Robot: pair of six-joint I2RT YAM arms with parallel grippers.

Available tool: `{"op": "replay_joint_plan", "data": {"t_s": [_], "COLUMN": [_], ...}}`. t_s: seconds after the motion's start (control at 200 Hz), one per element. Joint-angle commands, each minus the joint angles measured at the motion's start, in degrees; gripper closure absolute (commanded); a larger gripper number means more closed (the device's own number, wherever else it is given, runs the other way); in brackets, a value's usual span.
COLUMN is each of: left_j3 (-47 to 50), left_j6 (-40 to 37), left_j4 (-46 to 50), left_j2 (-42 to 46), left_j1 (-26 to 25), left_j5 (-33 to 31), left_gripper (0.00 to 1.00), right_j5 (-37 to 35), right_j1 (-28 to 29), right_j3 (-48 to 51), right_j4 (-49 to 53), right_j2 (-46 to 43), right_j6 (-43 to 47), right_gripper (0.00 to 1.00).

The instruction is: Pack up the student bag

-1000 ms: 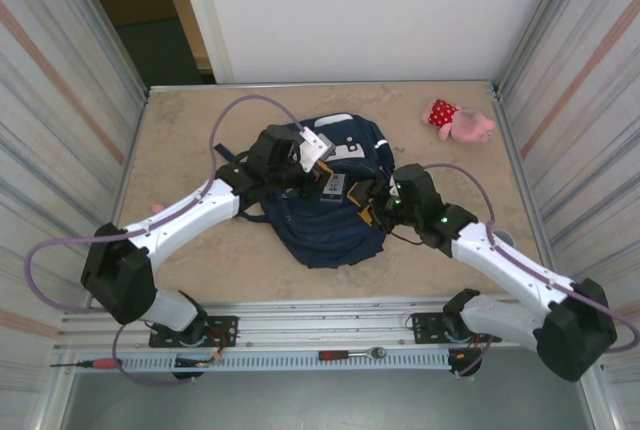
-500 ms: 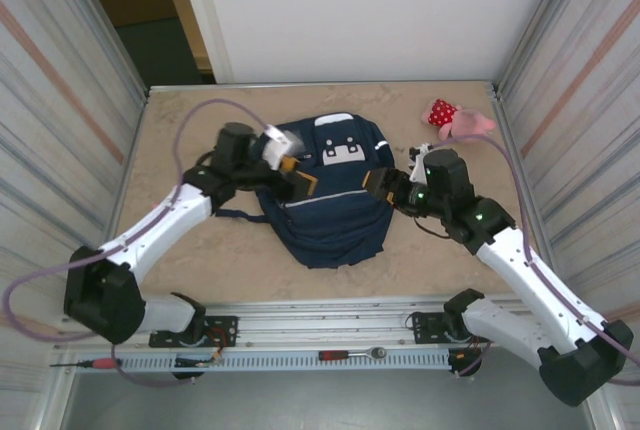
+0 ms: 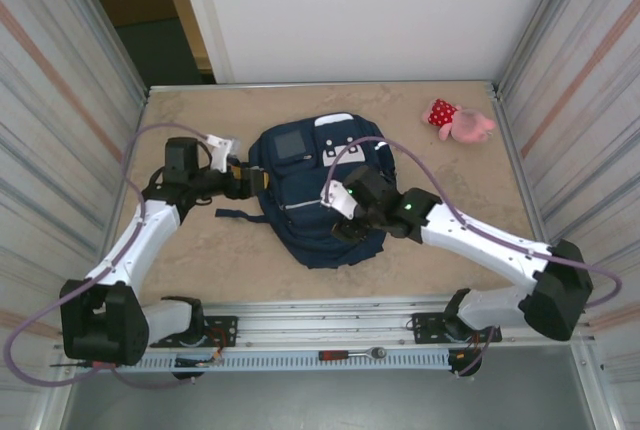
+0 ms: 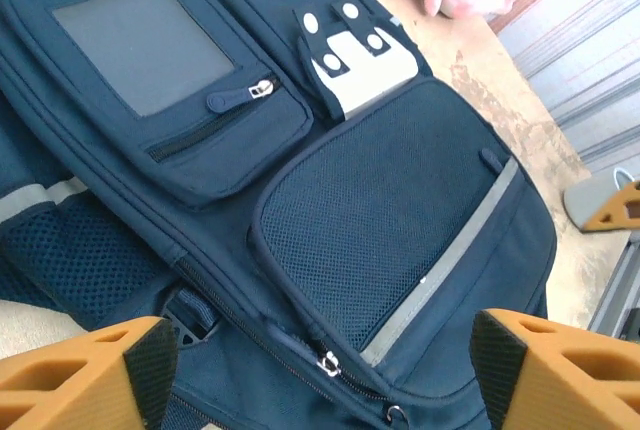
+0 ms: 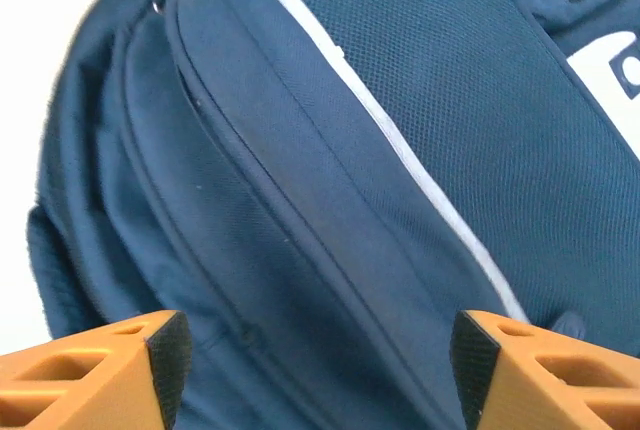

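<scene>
Now, table: beige stone-patterned tabletop (image 3: 190, 250), everything rests on it.
Bag: large navy blue fabric student bag (image 3: 310, 185), lying flat at the table's centre, its white patch (image 4: 365, 80) toward 12 o'clock.
Left gripper: left gripper (image 3: 252, 182) at the bag's 9 o'clock edge, orange fingers (image 4: 80, 375) spread wide, nothing held.
Right gripper: right gripper (image 3: 345, 230) over the bag's 5 o'clock part, jaws wide apart, nothing gripped.
Toy: small pink plush toy in a red dotted dress (image 3: 460, 122), at 2 o'clock from the bag, well apart.
</scene>
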State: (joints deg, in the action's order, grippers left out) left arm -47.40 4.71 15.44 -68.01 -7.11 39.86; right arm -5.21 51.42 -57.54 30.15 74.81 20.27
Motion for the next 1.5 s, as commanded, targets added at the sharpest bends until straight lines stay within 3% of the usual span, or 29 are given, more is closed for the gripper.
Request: {"op": "replay_joint_plan", "data": {"t_s": [0.0,0.21,0.261,0.356,0.481,0.751,1.037,1.257,1.498], "left_j3": [1.4,2.6,2.7,2.3,1.6,-3.9,-8.2,-9.9,-7.1], "left_j6": [-4.7,-10.6,-11.8,-16.3,-31.7,-54.9,-62.2,-59.8,-50.0], "left_j4": [2.3,2.3,2.4,3.6,7.9,15.7,16.6,14.8,10.0], "left_j2": [2.0,2.6,2.6,2.5,1.6,-8.0,-17.0,-22.0,-18.9], "left_j1": [0.1,0.2,0.2,0.1,-1.8,-8.9,-11.6,-13.8,-14.7], "left_j5": [0.6,0.9,0.8,0.6,3.3,4.4,4.2,3.2,2.8], "left_gripper": [0.19,0.19,0.19,0.21,0.25,0.22,0.29,0.43,0.78], "right_j5": [-3.1,-5.5,-4.1,-1.1,3.8,15.8,18.8,19.6,19.9], "right_j1": [0.3,-0.4,-0.9,-2.1,-4.5,-10.4,-12.4,-12.8,-14.4], "right_j3": [0.3,0.3,-0.4,-2.2,-5.0,-5.8,-7.1,-7.5,-8.1], "right_j4": [-5.6,-9.5,-9.9,-7.8,-1.8,0.2,0.0,-0.8,-1.7], "right_j2": [2.8,10.7,11.3,10.7,8.1,4.5,5.5,5.8,7.3], "right_j6": [12.8,20.7,20.9,21.0,21.3,20.4,19.2,17.8,13.5], "right_gripper": [0.32,0.4,0.5,0.82,1.0,1.0,1.0,1.0,1.0]}}
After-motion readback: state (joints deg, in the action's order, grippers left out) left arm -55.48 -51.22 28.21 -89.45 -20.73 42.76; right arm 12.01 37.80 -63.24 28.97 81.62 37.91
